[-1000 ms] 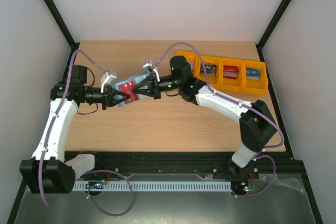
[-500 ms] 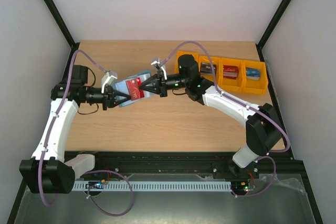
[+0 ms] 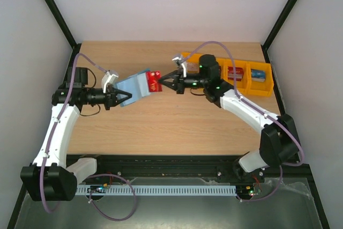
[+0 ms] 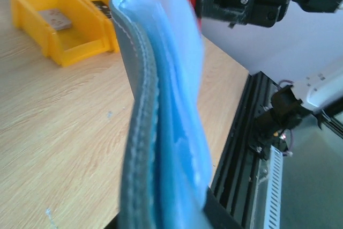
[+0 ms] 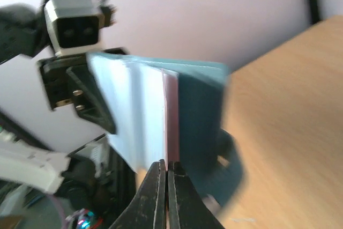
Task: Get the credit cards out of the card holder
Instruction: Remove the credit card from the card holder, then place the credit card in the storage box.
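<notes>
- Pinching red credit card [image 3: 155, 81] by its edge in right hand [image 3: 165, 83], fingers pressed together on it, card already clear of the pocket after a straight pull.
- Clamping teal card holder [image 3: 135, 87] in left hand [image 3: 122, 97], lifted off the surface [image 3: 177, 127] as an anchor.
- Farther right, orange bins [image 3: 241, 90] with other cards [image 3: 259, 75], likely the drop-off.
</notes>
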